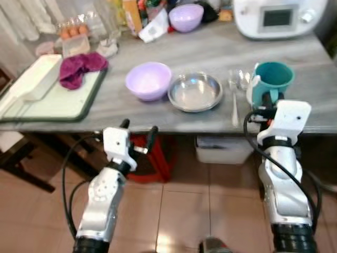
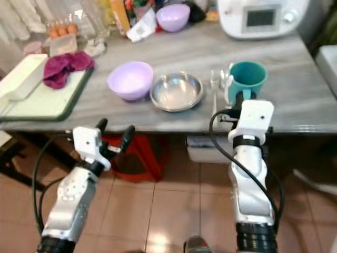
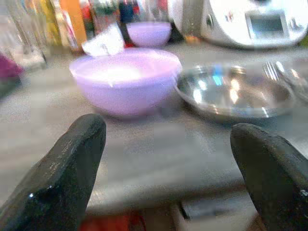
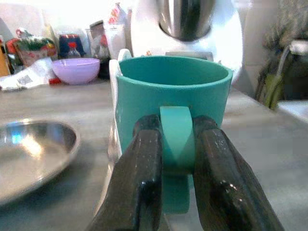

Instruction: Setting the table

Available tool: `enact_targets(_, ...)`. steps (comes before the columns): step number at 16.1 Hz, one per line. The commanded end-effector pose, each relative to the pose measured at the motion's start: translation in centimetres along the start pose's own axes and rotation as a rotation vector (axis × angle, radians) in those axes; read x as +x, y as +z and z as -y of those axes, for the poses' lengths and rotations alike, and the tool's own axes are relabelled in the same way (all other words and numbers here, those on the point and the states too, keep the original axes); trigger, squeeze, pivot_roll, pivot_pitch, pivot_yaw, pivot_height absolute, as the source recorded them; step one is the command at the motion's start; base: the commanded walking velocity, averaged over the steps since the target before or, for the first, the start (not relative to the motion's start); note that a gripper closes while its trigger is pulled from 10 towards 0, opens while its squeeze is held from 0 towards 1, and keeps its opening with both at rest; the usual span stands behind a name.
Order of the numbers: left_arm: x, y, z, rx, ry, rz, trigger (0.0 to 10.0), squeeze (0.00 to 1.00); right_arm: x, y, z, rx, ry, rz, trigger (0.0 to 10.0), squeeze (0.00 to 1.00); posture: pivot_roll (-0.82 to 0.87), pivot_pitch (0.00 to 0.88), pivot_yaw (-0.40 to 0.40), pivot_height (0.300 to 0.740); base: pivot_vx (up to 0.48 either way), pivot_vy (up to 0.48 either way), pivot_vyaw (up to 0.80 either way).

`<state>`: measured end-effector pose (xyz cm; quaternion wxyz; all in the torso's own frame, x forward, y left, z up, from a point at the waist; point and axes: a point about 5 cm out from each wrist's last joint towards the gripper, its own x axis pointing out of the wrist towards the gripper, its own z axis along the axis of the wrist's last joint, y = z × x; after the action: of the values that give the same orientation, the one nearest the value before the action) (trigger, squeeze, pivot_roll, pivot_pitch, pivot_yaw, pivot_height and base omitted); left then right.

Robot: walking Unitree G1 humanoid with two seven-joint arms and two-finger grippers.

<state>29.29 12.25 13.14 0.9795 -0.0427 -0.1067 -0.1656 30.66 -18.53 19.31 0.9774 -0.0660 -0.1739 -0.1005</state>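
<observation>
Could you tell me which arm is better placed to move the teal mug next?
The right. Its pincer is already shut on the teal mug handle at the table edge, while the left pincer is open just in front of the edge and above table height, facing the lavender bowl.

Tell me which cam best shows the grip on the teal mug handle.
Right wrist view: the right gripper has both fingers shut on the teal mug's handle, seen close and sharp. The eye views show the mug from above at the table's near edge, with the wrist covering the handle.
</observation>
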Motion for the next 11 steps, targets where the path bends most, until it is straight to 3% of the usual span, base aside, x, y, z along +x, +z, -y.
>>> enact_targets(1, -0.4, 1.2, -1.0, 0.030, 0.012, 0.036, 10.0, 0.00, 0.1, 1.9, -1.1, -0.001, 0.030, 0.089, 10.0, 0.00, -0.11, 0.173, 0.126, 0.740, 0.000, 0.000, 0.00)
enact_targets(8, -1.2, 2.0, -0.2, 0.045, -0.050, 0.039, 10.0, 0.00, 0.5, 3.8, -1.1, -0.085, 0.032, 0.174, 10.0, 0.00, -0.11, 0.171, 0.115, 0.740, 0.000, 0.000, 0.00)
enact_targets(11, -1.8, 1.7, -0.4, 0.045, -0.075, 0.018, 10.0, 0.00, 0.7, 3.6, -0.1, -0.098, -0.018, 0.157, 10.0, 0.00, -0.12, 0.167, 0.110, 0.740, 0.000, 0.000, 0.00)
